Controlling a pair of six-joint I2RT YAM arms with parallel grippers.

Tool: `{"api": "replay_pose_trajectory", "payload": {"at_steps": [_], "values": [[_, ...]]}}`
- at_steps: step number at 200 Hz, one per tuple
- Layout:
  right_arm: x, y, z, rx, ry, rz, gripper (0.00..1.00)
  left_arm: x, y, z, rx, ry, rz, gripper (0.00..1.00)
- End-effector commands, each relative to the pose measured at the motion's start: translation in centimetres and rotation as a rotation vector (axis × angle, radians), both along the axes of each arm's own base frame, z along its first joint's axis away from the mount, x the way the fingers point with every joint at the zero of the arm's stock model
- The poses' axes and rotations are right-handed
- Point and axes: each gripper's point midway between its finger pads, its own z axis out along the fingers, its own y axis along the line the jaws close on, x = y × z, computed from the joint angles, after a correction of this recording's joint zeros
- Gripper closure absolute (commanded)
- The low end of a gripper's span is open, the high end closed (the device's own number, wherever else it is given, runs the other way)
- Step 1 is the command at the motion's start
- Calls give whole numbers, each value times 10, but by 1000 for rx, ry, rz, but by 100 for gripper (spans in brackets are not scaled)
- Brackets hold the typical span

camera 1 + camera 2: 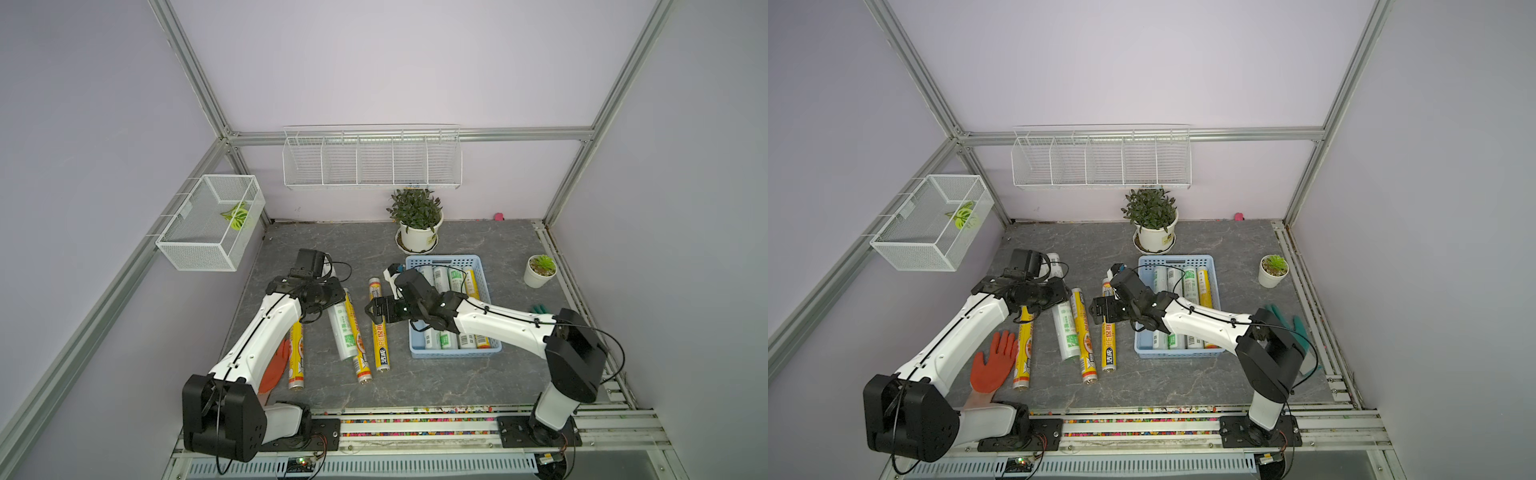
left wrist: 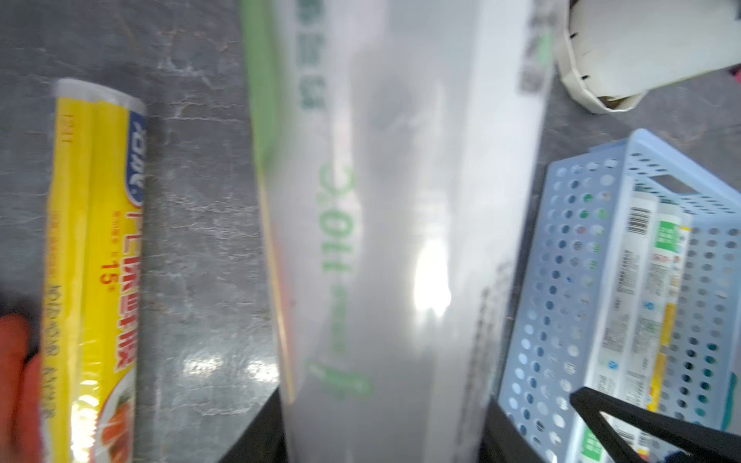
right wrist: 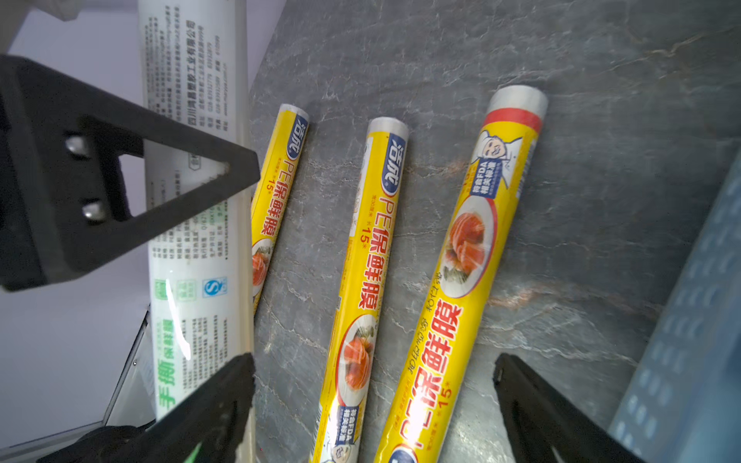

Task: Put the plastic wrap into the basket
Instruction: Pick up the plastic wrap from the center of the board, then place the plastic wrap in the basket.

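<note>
My left gripper (image 1: 334, 297) (image 2: 379, 441) is shut on a white plastic wrap roll with green labels (image 1: 341, 332) (image 2: 401, 200) (image 3: 192, 260), which looks raised off the table. Three yellow rolls lie on the grey table: one by the left arm (image 1: 296, 357), one in the middle (image 1: 358, 345) (image 3: 369, 260), and one nearest the basket (image 1: 381, 345) (image 3: 461, 280). My right gripper (image 1: 372, 312) (image 3: 377, 401) hangs open over those last two. The light-blue basket (image 1: 455, 353) (image 2: 561, 280) holds several rolls; the right arm crosses over it.
An orange glove (image 1: 994, 365) lies under the left arm. A large potted plant (image 1: 417, 224) stands behind the basket, a small one (image 1: 540, 270) to its right. A white wire-mesh box (image 1: 208, 224) and a long wire rack (image 1: 372, 160) hang on the walls. A green glove (image 1: 1287, 320) lies at the right edge.
</note>
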Motion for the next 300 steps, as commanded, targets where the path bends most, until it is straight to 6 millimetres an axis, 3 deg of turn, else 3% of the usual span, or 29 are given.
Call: {"api": "replay_pose_trajectory", "payload": {"at_steps": [1, 26, 76, 118, 139, 181, 265, 300], "values": [[8, -18, 11, 5, -54, -61, 2, 15, -35, 43, -143, -128, -72, 84], [8, -41, 20, 13, -82, -118, 2, 17, -59, 52, -178, -139, -120, 84], [16, -117, 30, -23, -155, -338, 2, 20, -121, 65, -254, -138, -207, 85], [15, -168, 16, -43, -97, -426, 2, 22, -172, 56, -237, -82, -264, 85], [13, -185, 11, -39, -74, -456, 2, 25, -185, 46, -188, -44, -241, 83], [7, -208, 8, -36, -65, -493, 2, 29, -205, 23, -108, 33, -229, 85], [-3, -226, -2, -44, -63, -528, 2, 32, -249, -10, 88, 96, -284, 84], [-5, -234, -4, -49, -64, -544, 2, 33, -252, -23, 152, 127, -285, 84]]}}
